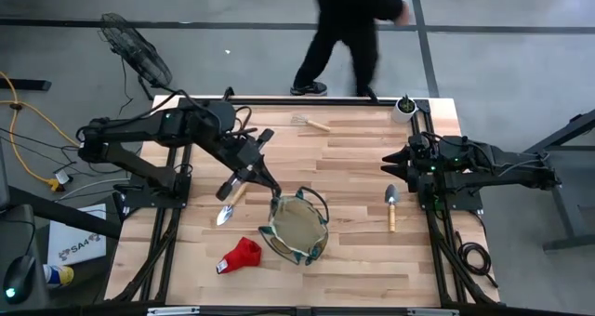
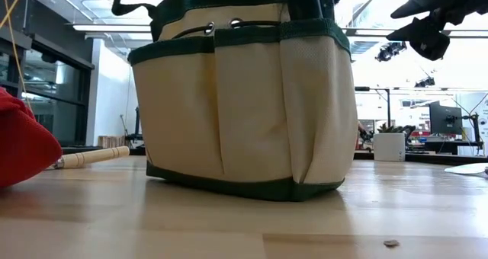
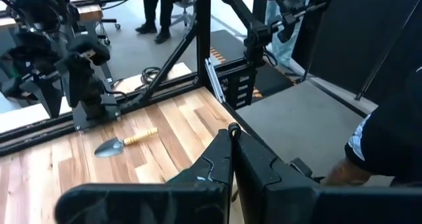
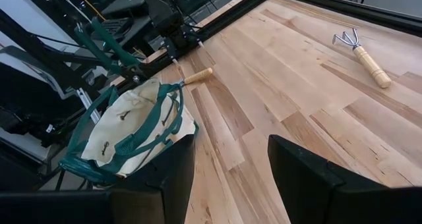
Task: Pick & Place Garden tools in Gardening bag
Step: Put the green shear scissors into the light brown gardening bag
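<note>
The tan gardening bag with green trim [image 1: 297, 228] stands upright on its base at the table's near middle and fills the low view [image 2: 240, 99]. My left gripper [image 1: 271, 190] is shut, its fingertips together in the left wrist view [image 3: 231, 130], just beside the bag's far left rim. A wooden-handled trowel [image 1: 228, 204] lies flat under that arm. A second trowel [image 1: 391, 207], a mini rake [image 1: 311, 123] and a red glove [image 1: 239, 256] lie on the table. My right gripper [image 1: 390, 160] is open and empty [image 4: 227, 178] at the table's right. Pruners and shears are not in view. My left gripper's shut fingers [image 3: 221, 158] hold nothing that shows in the left wrist view. They end close to the bag's far left rim [image 1: 277, 201]; I cannot tell whether they touch it.
A small white pot with a plant [image 1: 403, 107] stands at the far right corner. A person [image 1: 349, 37] walks past the table's far edge. A floor fan [image 1: 135, 46] stands beyond the far left corner. Bare wood lies between the rake and the bag.
</note>
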